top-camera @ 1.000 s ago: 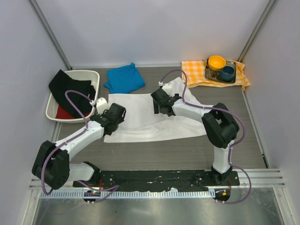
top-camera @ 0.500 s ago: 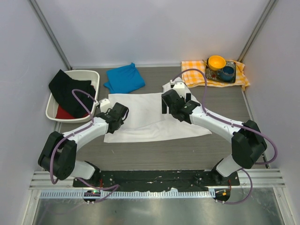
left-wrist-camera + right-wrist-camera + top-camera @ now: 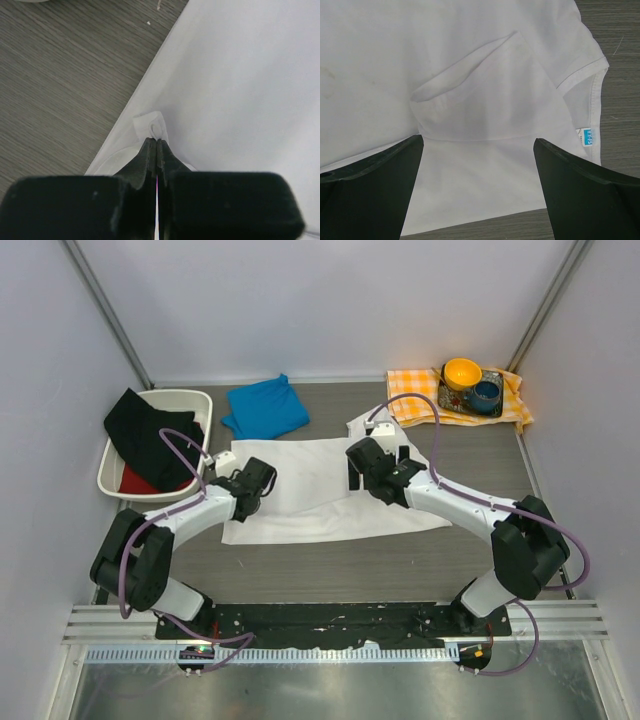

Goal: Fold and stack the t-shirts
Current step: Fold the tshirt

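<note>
1. Presently, left gripper (image 3: 156,150): jaws together, pinching the white t-shirt (image 3: 310,495) at its left edge.
2. Right gripper (image 3: 479,145): jaws apart over the collar end, empty.
3. Blue t-shirt (image 3: 265,408): folded, near, beyond the white one.
4. Risk: a shallow pinch may slip when lifted, skewing the fold.

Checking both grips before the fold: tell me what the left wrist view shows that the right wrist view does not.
Left wrist only: the left tool shut, pinching the white shirt at its edge, with a wide strip of bare table beside it.
Right wrist only: the right tool open over the shirt, a raised fold between its fingers, and a blue label by the collar.
Both: the same white shirt lying on the grey table.
</note>
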`<state>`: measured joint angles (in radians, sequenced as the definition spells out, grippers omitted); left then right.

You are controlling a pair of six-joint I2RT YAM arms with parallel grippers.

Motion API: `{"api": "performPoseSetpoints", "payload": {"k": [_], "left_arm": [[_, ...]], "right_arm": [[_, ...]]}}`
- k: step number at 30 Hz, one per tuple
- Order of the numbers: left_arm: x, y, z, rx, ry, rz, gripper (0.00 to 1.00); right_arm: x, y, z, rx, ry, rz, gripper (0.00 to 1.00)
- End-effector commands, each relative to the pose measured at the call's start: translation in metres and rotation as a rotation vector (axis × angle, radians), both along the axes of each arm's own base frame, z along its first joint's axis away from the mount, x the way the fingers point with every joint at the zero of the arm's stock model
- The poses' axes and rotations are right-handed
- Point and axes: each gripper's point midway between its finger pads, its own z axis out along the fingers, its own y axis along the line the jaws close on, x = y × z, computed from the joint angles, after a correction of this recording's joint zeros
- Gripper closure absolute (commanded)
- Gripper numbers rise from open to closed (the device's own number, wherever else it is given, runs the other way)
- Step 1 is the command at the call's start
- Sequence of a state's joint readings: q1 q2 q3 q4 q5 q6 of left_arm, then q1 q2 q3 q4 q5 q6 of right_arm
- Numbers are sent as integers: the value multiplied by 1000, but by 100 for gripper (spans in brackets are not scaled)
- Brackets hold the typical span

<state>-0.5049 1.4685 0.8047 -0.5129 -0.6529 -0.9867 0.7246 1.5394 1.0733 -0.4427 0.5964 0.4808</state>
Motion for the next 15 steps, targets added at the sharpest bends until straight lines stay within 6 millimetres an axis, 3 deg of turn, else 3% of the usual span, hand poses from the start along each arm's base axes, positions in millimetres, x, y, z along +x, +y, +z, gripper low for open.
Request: {"api": "performPoseSetpoints", "payload": {"k": [1,10,15], "left_arm": [[11,7,6,10,-40,41,100],[6,34,-3,42,-30,114,100],[11,35,-10,57,-20,121,88]], "right_arm": [[4,4,11,37,-44,-14,1],[4,7,7,40,-35,-3,2],[1,6,0,27,-16,-3,2]]}}
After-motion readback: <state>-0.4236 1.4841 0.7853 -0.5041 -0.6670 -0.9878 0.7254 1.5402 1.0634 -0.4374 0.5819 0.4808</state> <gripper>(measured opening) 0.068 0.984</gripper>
